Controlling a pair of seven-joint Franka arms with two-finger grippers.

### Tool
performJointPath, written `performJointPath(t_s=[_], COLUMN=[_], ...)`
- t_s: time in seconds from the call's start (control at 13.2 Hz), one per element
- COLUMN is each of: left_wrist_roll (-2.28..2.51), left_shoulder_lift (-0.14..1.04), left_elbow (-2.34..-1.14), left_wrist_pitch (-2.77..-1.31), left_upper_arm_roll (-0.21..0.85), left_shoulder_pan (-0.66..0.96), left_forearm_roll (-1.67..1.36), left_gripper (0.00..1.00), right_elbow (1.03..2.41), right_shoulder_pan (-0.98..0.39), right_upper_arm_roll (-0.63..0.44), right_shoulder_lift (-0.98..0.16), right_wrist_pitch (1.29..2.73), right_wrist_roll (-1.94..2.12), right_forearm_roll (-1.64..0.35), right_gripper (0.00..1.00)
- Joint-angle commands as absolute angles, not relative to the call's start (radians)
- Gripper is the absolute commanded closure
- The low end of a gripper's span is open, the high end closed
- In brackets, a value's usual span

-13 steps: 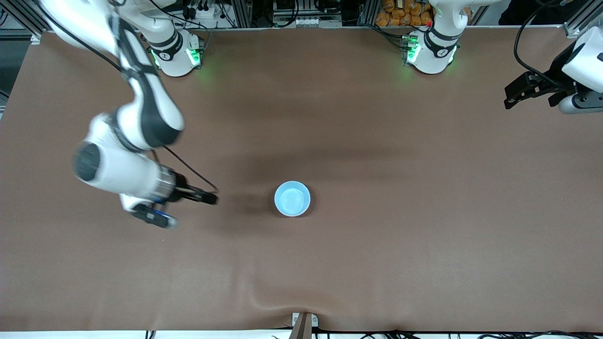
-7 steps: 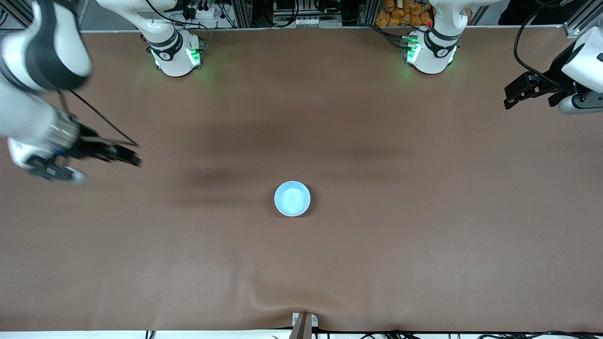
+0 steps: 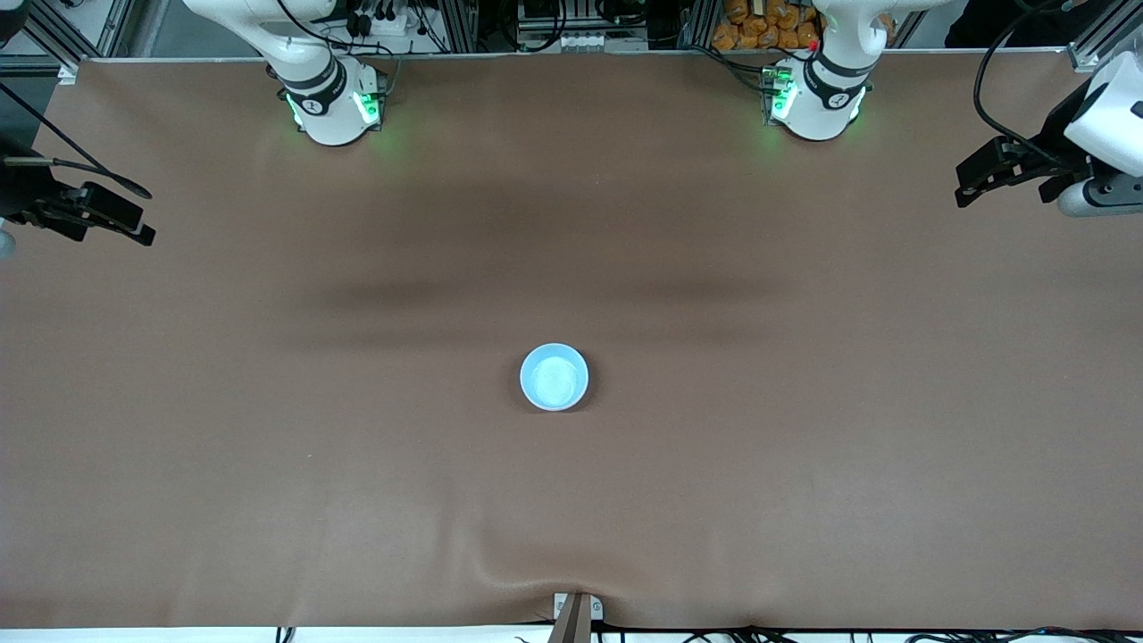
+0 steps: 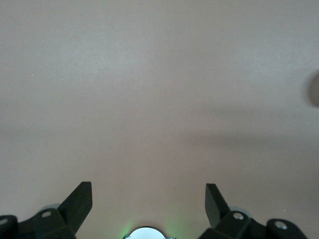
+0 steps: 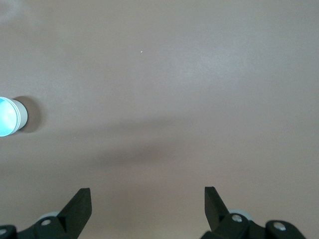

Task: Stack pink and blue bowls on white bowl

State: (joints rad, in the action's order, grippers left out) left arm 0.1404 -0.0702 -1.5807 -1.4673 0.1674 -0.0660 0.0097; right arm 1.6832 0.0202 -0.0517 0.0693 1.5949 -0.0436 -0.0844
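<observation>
A light blue bowl stands upright in the middle of the brown table, with nothing touching it. It also shows at the edge of the right wrist view as the blue bowl, with a pale outer wall. The pink bowl and the white bowl are hidden from view. My right gripper hangs open and empty over the right arm's end of the table. My left gripper waits open and empty over the left arm's end. Its fingers frame bare table and the top of a white arm base.
Both arm bases stand along the table's edge farthest from the front camera. The cloth has a wrinkle at the edge nearest that camera, by a small bracket. Cables and orange items lie off the table.
My right arm has swung away from beside the blue bowl, out to the right arm's end of the table. The bowl and the left arm have not moved.
</observation>
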Motion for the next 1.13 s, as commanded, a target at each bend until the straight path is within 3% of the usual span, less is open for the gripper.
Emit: performJointPath(t_s=[0.0, 0.23, 1.06], left_wrist_roll=[0.132, 0.132, 0.117], left_shoulder_lift=[-0.067, -0.067, -0.066], left_elbow=[-1.565, -1.565, -1.562], left_wrist_pitch=[-1.450, -1.450, -1.450], left_upper_arm_roll=[0.173, 0.173, 0.173], left_shoulder_pan=[-0.074, -0.074, -0.077], left_forearm_roll=[0.014, 0.014, 0.011], left_gripper=[0.00, 0.00, 0.00], right_elbow=[1.629, 1.576, 1.574], right_shoulder_pan=[-0.002, -0.002, -0.003], right_upper_arm_roll=[-0.071, -0.069, -0.067], right_shoulder_lift=[0.041, -0.008, -0.012], right_wrist_pitch=[1.577, 1.559, 1.543], right_wrist_roll=[0.009, 0.012, 0.067], right_forearm_roll=[-0.051, -0.025, -0.002], right_gripper=[0.00, 0.00, 0.00])
